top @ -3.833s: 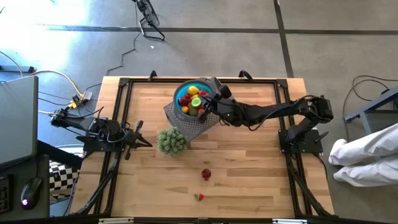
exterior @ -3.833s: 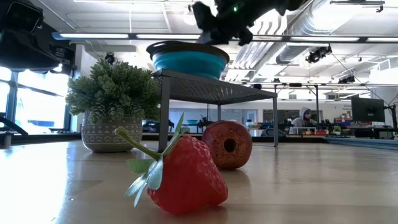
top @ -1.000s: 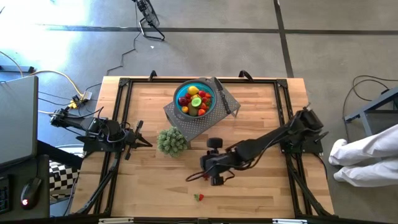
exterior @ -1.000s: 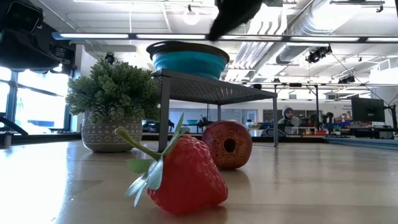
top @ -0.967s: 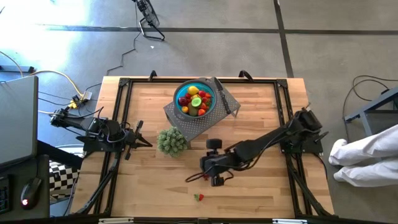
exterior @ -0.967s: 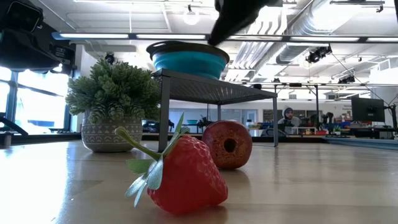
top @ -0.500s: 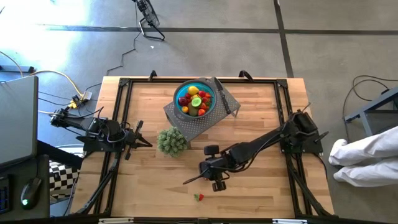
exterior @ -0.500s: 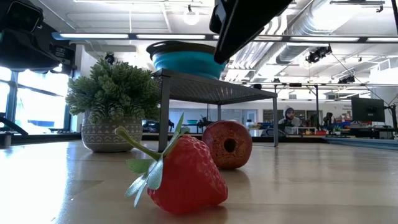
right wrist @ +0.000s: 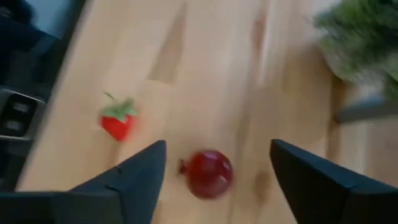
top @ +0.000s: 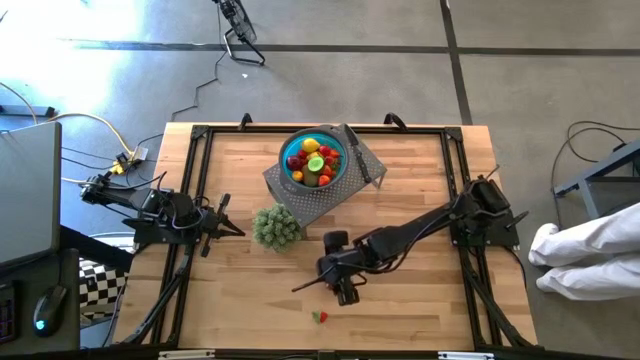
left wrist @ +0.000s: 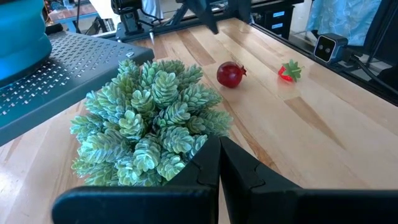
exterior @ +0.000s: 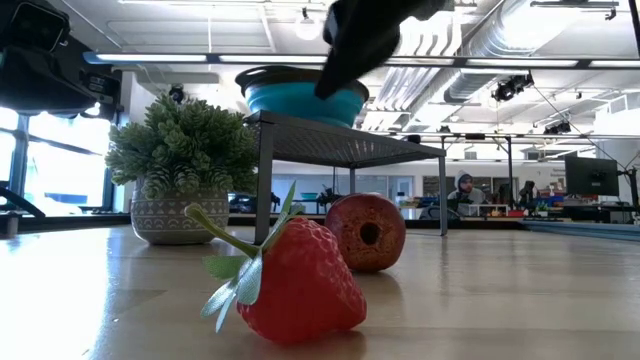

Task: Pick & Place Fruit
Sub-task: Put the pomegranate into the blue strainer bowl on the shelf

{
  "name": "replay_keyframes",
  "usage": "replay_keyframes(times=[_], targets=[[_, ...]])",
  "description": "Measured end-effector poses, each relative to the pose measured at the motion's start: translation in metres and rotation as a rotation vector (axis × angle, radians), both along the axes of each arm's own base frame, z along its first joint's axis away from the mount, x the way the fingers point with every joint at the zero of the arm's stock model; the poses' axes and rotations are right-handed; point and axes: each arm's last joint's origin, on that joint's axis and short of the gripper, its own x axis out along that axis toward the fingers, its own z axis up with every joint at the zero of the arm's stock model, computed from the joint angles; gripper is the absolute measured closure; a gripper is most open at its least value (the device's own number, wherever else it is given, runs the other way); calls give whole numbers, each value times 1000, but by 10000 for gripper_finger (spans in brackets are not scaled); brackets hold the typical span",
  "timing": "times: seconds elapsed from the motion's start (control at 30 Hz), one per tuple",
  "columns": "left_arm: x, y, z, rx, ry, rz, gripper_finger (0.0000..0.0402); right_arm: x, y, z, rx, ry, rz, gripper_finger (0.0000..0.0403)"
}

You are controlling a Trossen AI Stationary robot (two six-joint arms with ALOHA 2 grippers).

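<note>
**Right jaws spread wide over the pomegranate**

A second ago the right jaws [right wrist: 214, 163] were much narrower; now they stand wide open and empty, the two fingers [right wrist: 134, 177] flanking the dark red pomegranate [right wrist: 208, 174] with bare wood on either side. The right arm has also slid a little farther toward the near edge of the counter [top: 420, 300], so that from above it covers the fruit. The left jaws [left wrist: 219, 163], parked at the left side of the counter, are shut on nothing, tips pressed together, just as they were.

The pomegranate [exterior: 366, 232] is a round, deep red fruit with a small crown, lying on the wood directly beneath the right jaws. The strawberry [right wrist: 116, 122] sits beyond the jaws, toward the counter's near edge and clear of them; it is bright red with green leaves and a curling stem [exterior: 300, 282]. The other fruit [top: 313, 162], red, orange, yellow and lime green, is heaped in the blue bowl [top: 336, 172], well away from the right jaws on a grey perforated stand [top: 300, 205]. A black-handled knife [top: 362, 160] lies beside the bowl.

A potted green plant [left wrist: 152, 118] stands just ahead of the left jaws. The counter is pale butcher-block wood in a black frame. Beyond it is an open workshop with ceiling ducts, strip lights, monitors, and a person [exterior: 462, 188] seated far off.
</note>
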Motion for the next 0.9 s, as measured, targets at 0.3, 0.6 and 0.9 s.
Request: replay_keyframes(times=[0.3, 0.6, 0.9], targets=[[0, 0, 0, 0, 1, 0, 400, 11, 5, -19, 36, -1, 40, 96], [0, 0, 0, -2, 1, 1, 400, 22, 8, -65, 32, 113, 56, 100], [0, 0, 0, -2, 1, 1, 400, 18, 3, -76, 8, 157, 44, 100]])
